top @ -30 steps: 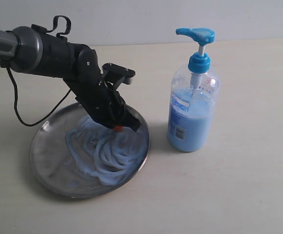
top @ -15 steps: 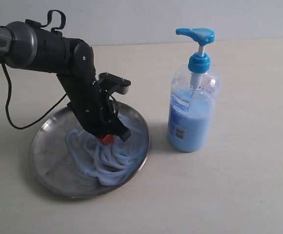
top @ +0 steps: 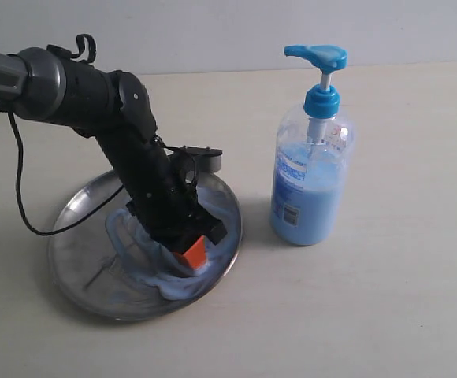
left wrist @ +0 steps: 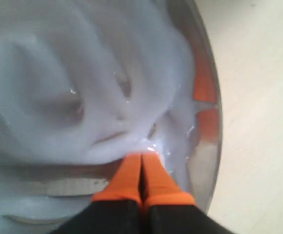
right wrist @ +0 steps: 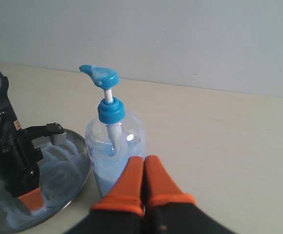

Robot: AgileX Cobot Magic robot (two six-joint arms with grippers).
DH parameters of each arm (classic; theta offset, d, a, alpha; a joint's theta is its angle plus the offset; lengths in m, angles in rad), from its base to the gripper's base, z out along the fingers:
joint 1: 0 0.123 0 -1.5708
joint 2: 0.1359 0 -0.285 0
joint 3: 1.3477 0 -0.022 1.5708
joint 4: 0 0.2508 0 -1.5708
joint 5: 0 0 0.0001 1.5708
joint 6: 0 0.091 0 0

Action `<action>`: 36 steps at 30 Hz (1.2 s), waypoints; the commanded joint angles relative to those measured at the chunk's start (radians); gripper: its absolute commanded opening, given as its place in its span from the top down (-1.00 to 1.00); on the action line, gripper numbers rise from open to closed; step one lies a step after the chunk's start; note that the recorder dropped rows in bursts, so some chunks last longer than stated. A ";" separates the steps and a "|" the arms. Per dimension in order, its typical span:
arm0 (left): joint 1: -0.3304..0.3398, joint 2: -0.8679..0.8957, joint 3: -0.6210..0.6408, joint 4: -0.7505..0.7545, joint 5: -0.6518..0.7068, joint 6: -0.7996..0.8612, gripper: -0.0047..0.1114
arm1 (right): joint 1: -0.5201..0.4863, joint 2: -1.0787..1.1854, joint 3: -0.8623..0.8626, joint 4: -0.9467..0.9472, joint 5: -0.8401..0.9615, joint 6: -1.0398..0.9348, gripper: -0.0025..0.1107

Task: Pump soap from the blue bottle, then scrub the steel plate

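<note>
Beige tabletop fills most of my exterior view, and everything stands on it. My left arm comes in from the upper left and slants down over the steel plate. The plate lies flat on the left side of the table, shiny, with a raised rim. To the right of the plate, near it but not touching, the blue bottle stands upright. It is more than half full of light blue liquid, and its pump head is raised with the spout pointing left. The soap lies in pale, whitish-blue swirls across the right half of the plate, thick by the rim nearest the camera. My left gripper is down in that soap near the plate's front-right rim. Through its wrist camera I see the orange fingers pressed together with no gap and nothing between them, tips touching the smeared plate. My right gripper I see only through its own wrist camera: jaws closed against each other, empty, with the bottle just beyond the tips
</note>
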 commanded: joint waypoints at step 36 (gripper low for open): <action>-0.006 0.029 0.016 0.221 -0.285 -0.145 0.92 | -0.002 -0.005 0.009 0.001 -0.015 -0.008 0.96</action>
